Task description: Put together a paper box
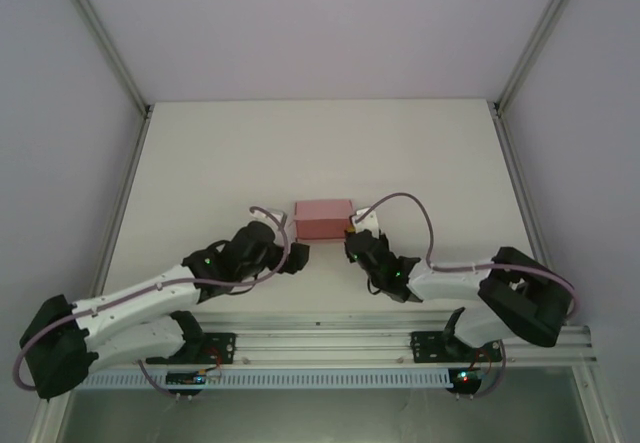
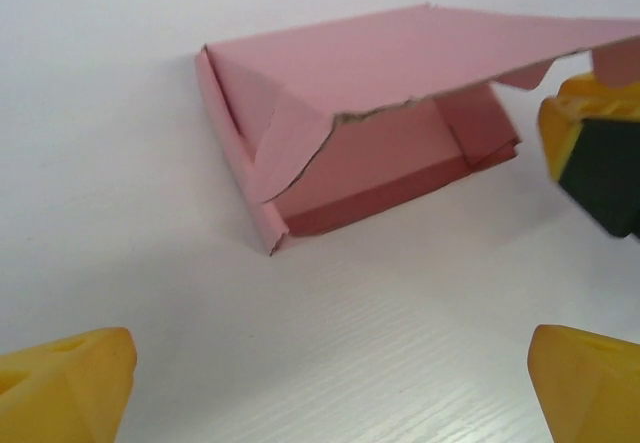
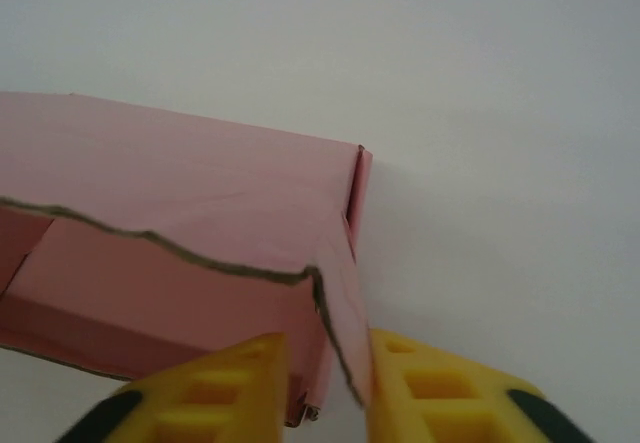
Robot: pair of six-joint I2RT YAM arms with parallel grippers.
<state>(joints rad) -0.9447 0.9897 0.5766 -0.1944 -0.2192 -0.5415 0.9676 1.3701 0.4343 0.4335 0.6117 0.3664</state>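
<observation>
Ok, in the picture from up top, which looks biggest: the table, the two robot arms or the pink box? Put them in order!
1. the table
2. the left arm and the right arm: they look about the same, so I won't rank them
3. the pink box, smallest

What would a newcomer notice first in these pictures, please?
A salmon-pink thin-card box sits at the middle of the white table, its ragged-edged lid propped ajar. The right gripper straddles the lid's near corner flap with its yellow fingers, while the left gripper stands wide open, apart from the box.
</observation>
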